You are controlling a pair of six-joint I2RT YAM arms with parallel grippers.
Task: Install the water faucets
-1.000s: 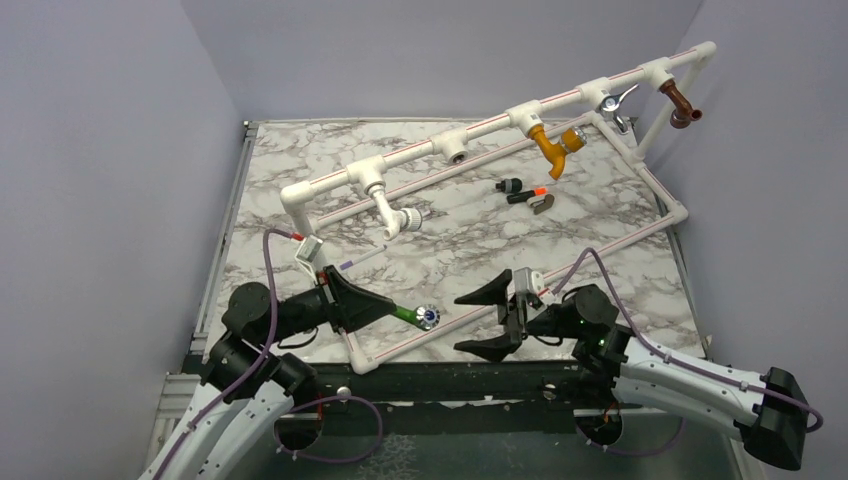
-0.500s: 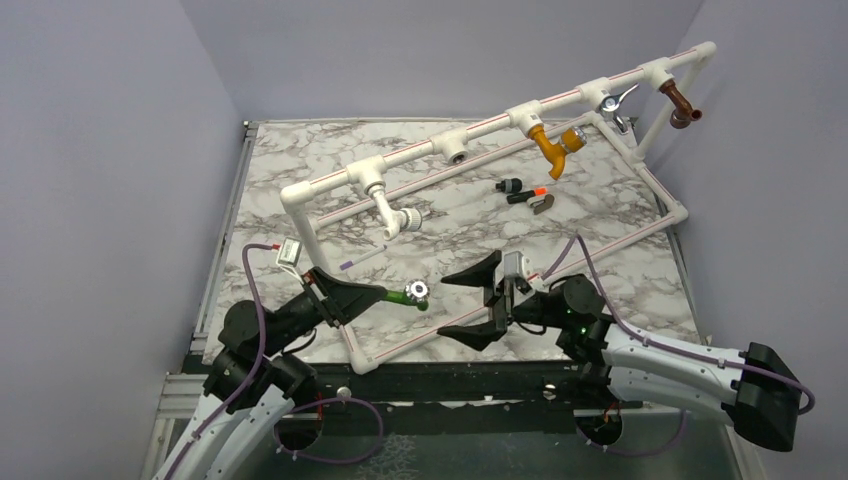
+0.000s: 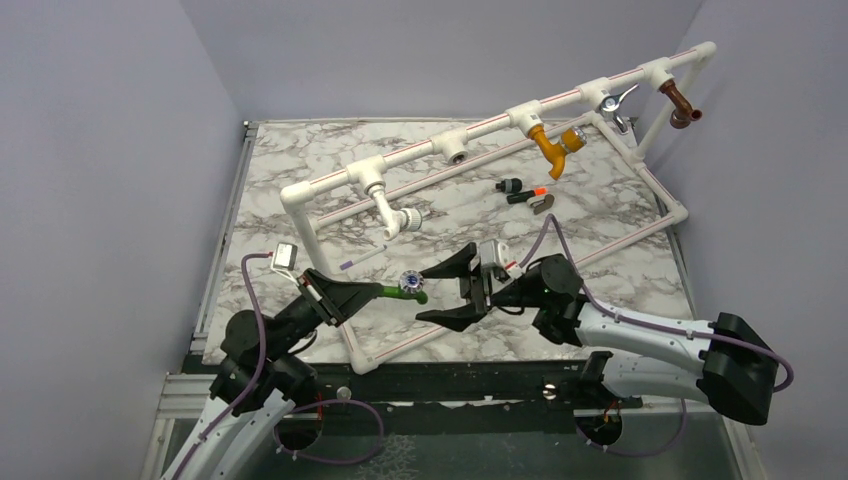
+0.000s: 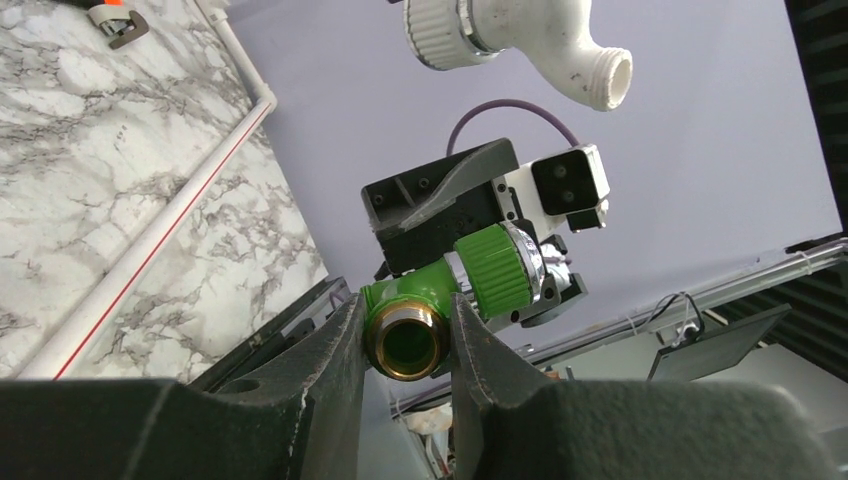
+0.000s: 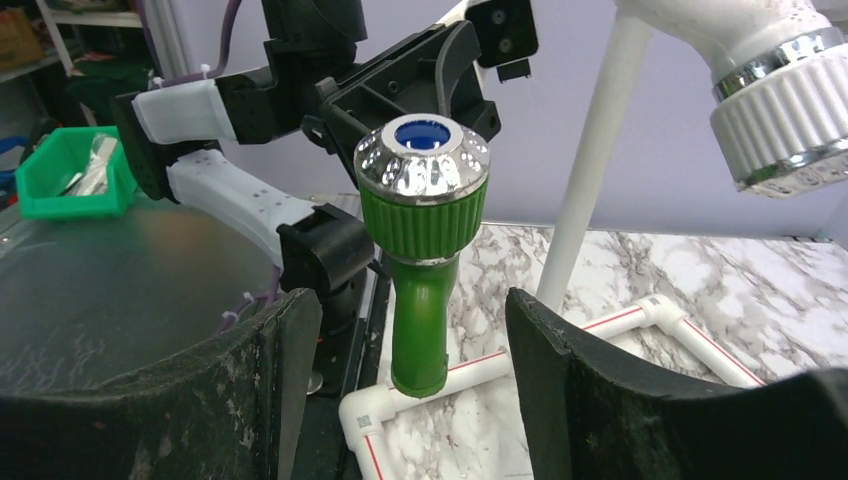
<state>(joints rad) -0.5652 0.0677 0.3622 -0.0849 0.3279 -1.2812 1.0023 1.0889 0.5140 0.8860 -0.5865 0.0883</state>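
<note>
The green faucet [image 3: 405,290] with its round silver knob is held above the table's front. My left gripper [image 3: 385,293] is shut on its brass threaded end, which shows in the left wrist view [image 4: 405,340] between the fingers. My right gripper [image 3: 442,287] is open, one jaw on each side of the faucet's knob end, touching neither side. In the right wrist view the faucet [image 5: 422,250] hangs knob up between the open fingers. The white pipe frame [image 3: 330,185] has one bare socket [image 3: 457,153].
The frame carries a white faucet [image 3: 397,215], an orange one [image 3: 555,145], a chrome one [image 3: 615,105] and a brown one [image 3: 682,105]. Small loose parts [image 3: 525,192] lie on the marble inside the frame. The frame's front rail [image 3: 420,335] runs under my right gripper only.
My left gripper has swung the green faucet back and slightly left. My right gripper has moved left and back, its open jaws now on either side of the faucet.
</note>
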